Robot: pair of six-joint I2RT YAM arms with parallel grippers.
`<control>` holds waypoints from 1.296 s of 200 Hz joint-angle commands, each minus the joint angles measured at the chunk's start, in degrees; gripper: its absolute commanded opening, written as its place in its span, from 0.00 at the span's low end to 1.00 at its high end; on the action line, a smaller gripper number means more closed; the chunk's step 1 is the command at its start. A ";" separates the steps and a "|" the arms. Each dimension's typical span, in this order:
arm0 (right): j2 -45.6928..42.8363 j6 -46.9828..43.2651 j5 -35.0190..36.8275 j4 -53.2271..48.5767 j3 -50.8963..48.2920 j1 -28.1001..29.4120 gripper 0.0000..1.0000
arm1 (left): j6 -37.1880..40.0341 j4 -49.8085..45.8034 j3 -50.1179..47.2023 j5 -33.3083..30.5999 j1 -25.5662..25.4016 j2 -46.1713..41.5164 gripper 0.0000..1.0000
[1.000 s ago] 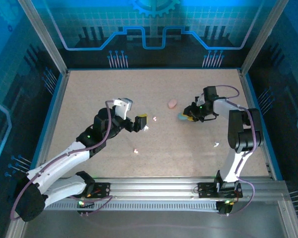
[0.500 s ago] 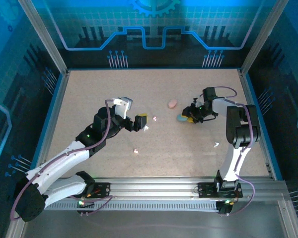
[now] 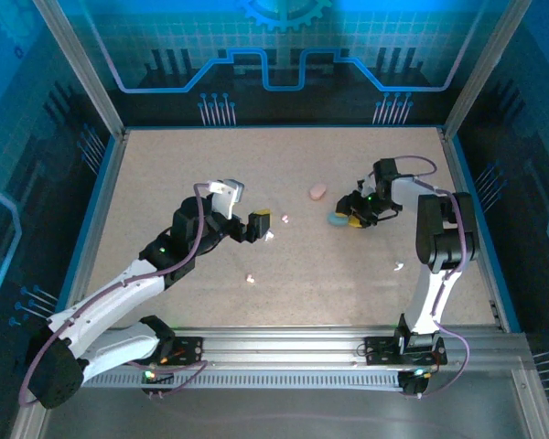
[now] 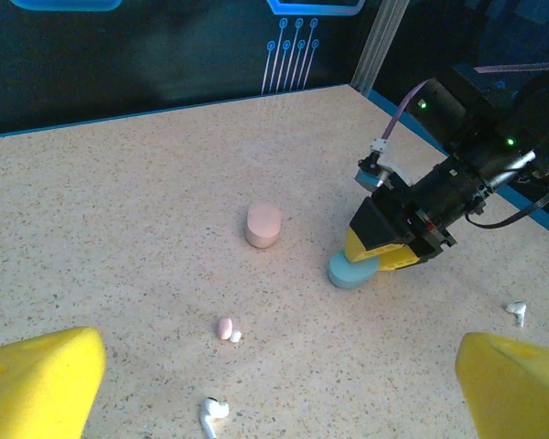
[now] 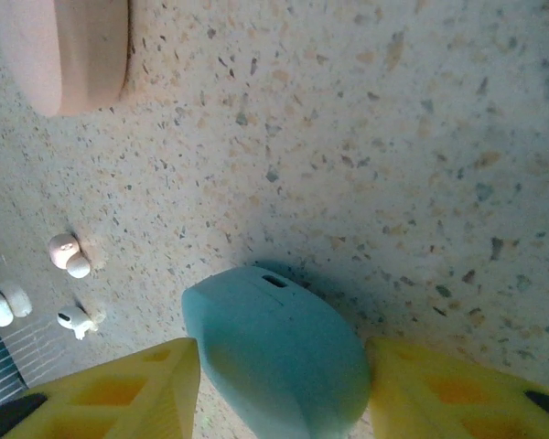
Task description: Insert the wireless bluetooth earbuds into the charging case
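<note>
though the right arm (image 3: 439, 240) was nudged, the teal case (image 5: 265, 334) was kept inside the right gripper (image 5: 276, 358), grip uncertain; left gripper (image 4: 276, 352) was spread wide, earbuds (image 4: 213, 413) unseated.

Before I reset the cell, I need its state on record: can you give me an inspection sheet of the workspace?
Surface: speckled table, level.
Job's things: teal case and pink case lie apart; white earbud and pink earbud loose on the table.
Clutter: nothing seen.
Grippers: left gripper open, empty; right gripper straddles the teal case, grip unclear.
Cables: purple cable along the right arm.
Surroundings: metal frame, blue panels.
</note>
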 commanded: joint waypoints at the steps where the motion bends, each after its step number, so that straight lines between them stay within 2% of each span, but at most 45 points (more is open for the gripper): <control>1: 1.35 -2.93 1.68 -3.35 2.41 -0.64 0.52 | -0.84 -0.60 2.25 0.91 0.32 0.18 0.99; 73: 0.26 -5.32 4.71 -7.50 6.64 -1.01 0.55 | -1.06 -1.19 2.35 -1.68 0.45 -0.01 0.99; 126: -0.41 -3.45 8.81 -9.04 11.50 2.53 0.56 | -2.25 -2.06 2.35 -3.90 1.22 0.10 0.99; 166: 4.80 -1.00 12.13 -11.30 18.63 7.22 0.58 | -2.17 -3.72 2.46 -3.96 2.04 -0.80 0.99; 193: 9.37 1.00 16.92 -14.79 25.49 10.11 0.61 | -1.18 -4.07 2.08 -3.84 2.28 -2.13 0.99; 218: 13.76 2.56 20.10 -17.96 31.84 11.66 0.70 | -0.87 -4.38 1.63 -3.74 2.52 -2.79 0.99; 259: 19.98 3.30 22.42 -21.07 40.58 12.88 0.71 | -0.83 -4.27 0.99 -3.09 2.65 -3.01 0.99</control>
